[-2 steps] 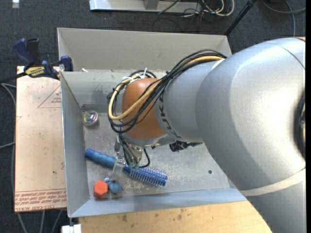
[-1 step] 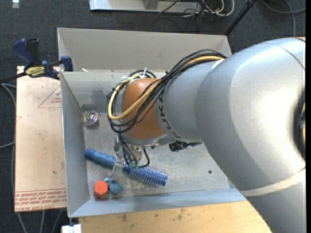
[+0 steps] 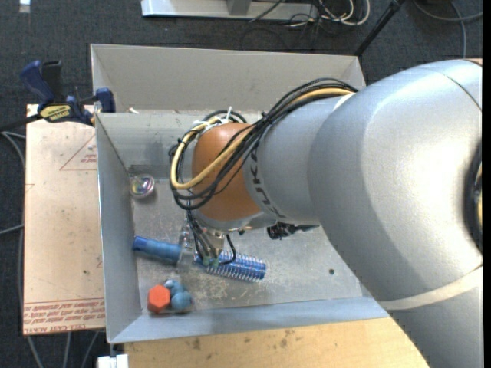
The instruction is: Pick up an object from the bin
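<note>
Blue plastic, edged with a row of short bristles: a bristled piece (image 3: 239, 267) lying flat on the floor of the grey metal bin (image 3: 301, 284), just below and to the right of the gripper (image 3: 202, 248); appears to touch the gripper's tip at its near end, far end pointing away to the right; long axis running from upper left to lower right in the camera view.

Just left of the gripper, a smooth blue plastic handle-shaped bar (image 3: 156, 248), roughly in line with the bristled piece; cannot tell whether one brush or two separate things, the join being hidden behind the gripper.

Further below and left of the gripper, a small orange-and-blue lump (image 3: 166, 297); up and to the left, well apart, a shiny round metal thing (image 3: 142, 185).

Gripper low over the floor, under the orange wrist cover (image 3: 222, 171); open or closed cannot be told.

Probably a grasp about to be made at mid-length; calls for closing across the narrow width, square to that long axis; some risk of slipping on the bristles.
</note>
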Motion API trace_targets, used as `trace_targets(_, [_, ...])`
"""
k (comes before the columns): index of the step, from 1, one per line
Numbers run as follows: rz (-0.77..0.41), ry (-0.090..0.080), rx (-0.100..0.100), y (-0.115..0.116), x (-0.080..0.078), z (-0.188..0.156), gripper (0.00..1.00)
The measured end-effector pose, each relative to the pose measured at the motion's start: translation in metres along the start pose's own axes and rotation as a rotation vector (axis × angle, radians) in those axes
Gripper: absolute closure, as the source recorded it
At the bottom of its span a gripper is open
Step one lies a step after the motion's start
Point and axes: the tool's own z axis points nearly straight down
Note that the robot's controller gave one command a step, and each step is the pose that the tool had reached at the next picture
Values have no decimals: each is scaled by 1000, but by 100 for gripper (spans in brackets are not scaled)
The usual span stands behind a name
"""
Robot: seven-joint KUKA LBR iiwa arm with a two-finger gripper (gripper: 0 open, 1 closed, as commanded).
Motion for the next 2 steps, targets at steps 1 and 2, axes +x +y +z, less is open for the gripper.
trace_targets(1, [-2,-3,-1,1,0,-35,100])
trace_targets(2, [-4,-6,-3,2,0,-88,100])
